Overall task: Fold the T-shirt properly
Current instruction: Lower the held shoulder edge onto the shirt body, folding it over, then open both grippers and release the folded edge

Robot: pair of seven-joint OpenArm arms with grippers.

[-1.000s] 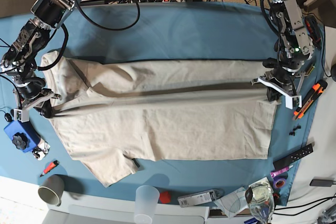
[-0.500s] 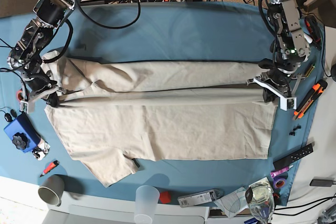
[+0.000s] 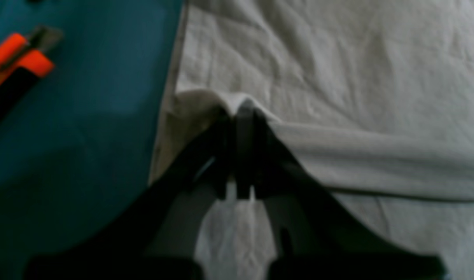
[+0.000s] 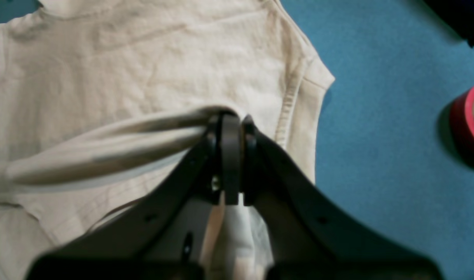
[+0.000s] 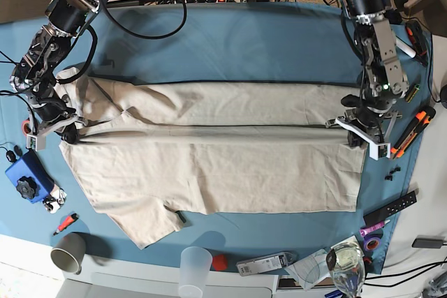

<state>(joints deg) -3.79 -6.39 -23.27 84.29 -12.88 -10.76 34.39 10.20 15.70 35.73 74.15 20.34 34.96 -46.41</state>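
Beige T-shirt [image 5: 209, 165] flat on table | left claw [image 5: 356, 132] grasping hem | right claw [image 5: 66, 130] grasping shoulder

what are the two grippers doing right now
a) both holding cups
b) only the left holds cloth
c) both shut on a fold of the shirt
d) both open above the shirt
c: the left gripper and the right gripper each have their jaws pinched shut on a raised fold of the T-shirt, one at each end.
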